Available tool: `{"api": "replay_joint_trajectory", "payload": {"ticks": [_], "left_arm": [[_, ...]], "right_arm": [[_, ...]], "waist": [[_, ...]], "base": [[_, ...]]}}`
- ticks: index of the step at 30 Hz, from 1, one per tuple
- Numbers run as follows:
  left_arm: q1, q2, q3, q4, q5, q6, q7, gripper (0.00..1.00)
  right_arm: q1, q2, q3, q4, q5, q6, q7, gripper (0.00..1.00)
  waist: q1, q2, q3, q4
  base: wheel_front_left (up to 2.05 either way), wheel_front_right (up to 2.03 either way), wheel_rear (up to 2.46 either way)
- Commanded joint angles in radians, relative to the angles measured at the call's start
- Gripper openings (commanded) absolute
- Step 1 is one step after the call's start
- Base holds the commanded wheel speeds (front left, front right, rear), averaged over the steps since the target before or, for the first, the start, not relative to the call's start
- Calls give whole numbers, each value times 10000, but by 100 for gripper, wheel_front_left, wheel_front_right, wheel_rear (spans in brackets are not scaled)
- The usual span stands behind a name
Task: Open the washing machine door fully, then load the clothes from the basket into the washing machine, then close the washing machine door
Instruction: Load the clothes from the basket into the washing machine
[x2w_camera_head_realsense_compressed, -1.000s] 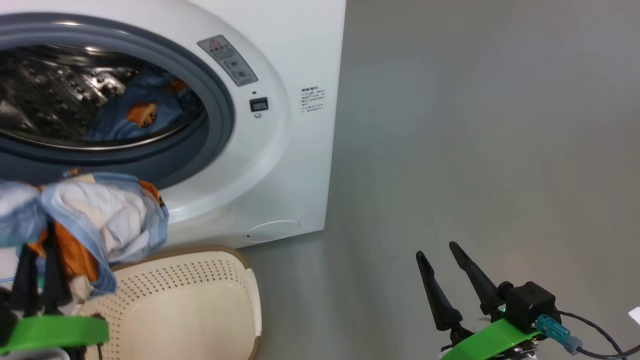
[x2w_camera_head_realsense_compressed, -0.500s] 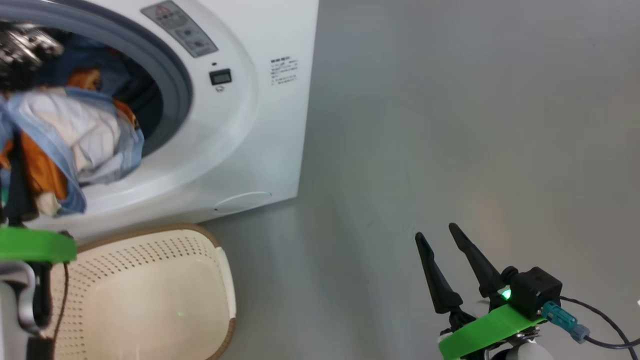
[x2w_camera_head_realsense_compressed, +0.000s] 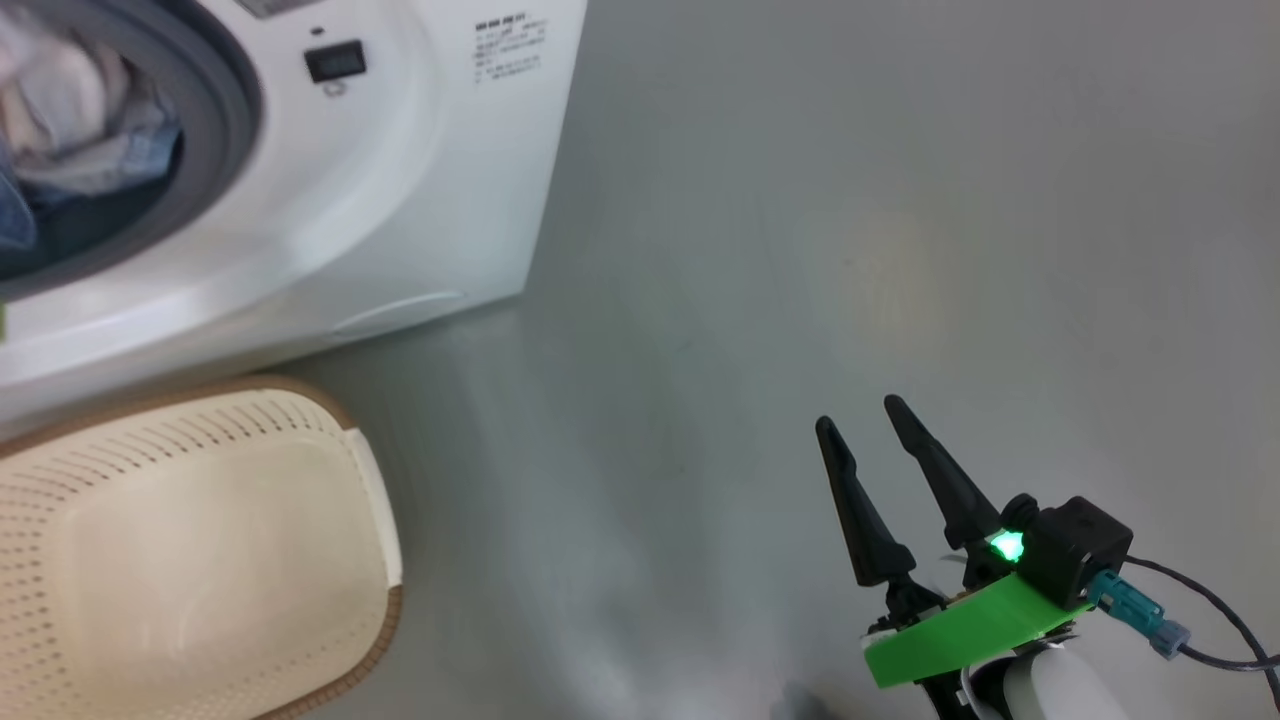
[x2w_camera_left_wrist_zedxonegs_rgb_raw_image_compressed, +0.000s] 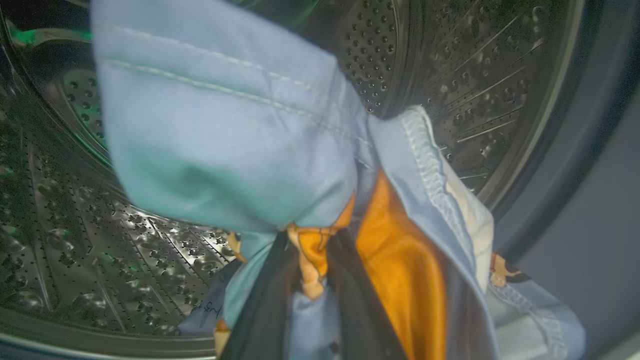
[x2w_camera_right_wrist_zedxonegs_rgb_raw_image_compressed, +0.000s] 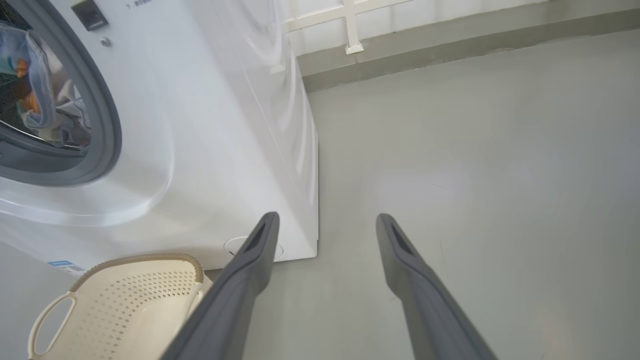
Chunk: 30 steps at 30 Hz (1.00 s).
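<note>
The white washing machine (x2w_camera_head_realsense_compressed: 400, 200) stands at the upper left, its grey-gasketed opening uncovered; its door is out of view. In the left wrist view my left gripper (x2w_camera_left_wrist_zedxonegs_rgb_raw_image_compressed: 312, 250) is shut on the clothes (x2w_camera_left_wrist_zedxonegs_rgb_raw_image_compressed: 225, 150), a light blue bundle with orange and white parts, held at the mouth of the perforated steel drum (x2w_camera_left_wrist_zedxonegs_rgb_raw_image_compressed: 75, 235). The head view has the clothes (x2w_camera_head_realsense_compressed: 70, 120) inside the opening. The cream basket (x2w_camera_head_realsense_compressed: 370, 520) sits on the floor below the machine, its visible inside bare. My right gripper (x2w_camera_head_realsense_compressed: 859, 413) hovers open over the floor to the right, holding nothing (x2w_camera_right_wrist_zedxonegs_rgb_raw_image_compressed: 327, 217).
Grey floor (x2w_camera_head_realsense_compressed: 850, 200) stretches to the right of the machine. A low wall ledge with a white frame (x2w_camera_right_wrist_zedxonegs_rgb_raw_image_compressed: 350, 30) runs behind it. A cable (x2w_camera_head_realsense_compressed: 1200, 620) trails from my right wrist. The basket's handle (x2w_camera_right_wrist_zedxonegs_rgb_raw_image_compressed: 47, 320) faces the right wrist camera.
The head camera has swung right and down. My left gripper has carried the clothes from above the basket into the drum opening. The right gripper has sunk a little, open.
</note>
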Motion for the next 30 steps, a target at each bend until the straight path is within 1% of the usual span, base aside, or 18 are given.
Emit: {"api": "replay_joint_trajectory", "payload": {"ticks": [1,7,11,17,18,20,23,27,30], "left_arm": [[-384,616,182,-153,-74,-23,28,0],[-1806,1240,-295,368,-352,-23,418,0],[-2739,1522,-445,821,-380,-24,986,0],[-3987,1676,-803,1488,-478,-24,2098,0],[-4337,1727,-1003,1720,-539,-24,2448,0],[-4675,1779,-1178,1871,-609,-24,2603,0],[-5087,1840,-1393,2057,-590,-24,2568,0],[-5479,1771,-1636,2256,-576,-24,2296,0],[-5723,1748,-1763,2232,-445,-24,1544,0]], "right_arm": [[-123,-16,234,-267,250,16,-49,100],[-273,-16,348,-354,529,16,-49,100],[-409,-16,435,-360,656,16,-49,100],[-564,-16,606,-296,764,16,-49,100],[-621,-16,651,-278,788,16,-49,100],[-686,-16,693,-277,815,16,-49,100],[-786,-16,749,-276,847,16,-49,100],[-854,-16,803,-268,890,16,-49,100],[-889,-16,827,-240,915,16,-49,100]], "waist": [[0,-1,790,-344],[0,-1,1531,-435],[0,-1,1903,-434],[0,-1,2181,-373],[0,-1,2266,-350],[0,-1,2387,-338],[0,-1,2556,-316],[0,-1,2727,-299],[0,-1,2796,-296]], "base": [[0,0,0],[0,0,0],[0,0,0],[0,0,0],[0,0,0],[0,0,0],[0,0,0],[0,0,0],[0,0,0]]}}
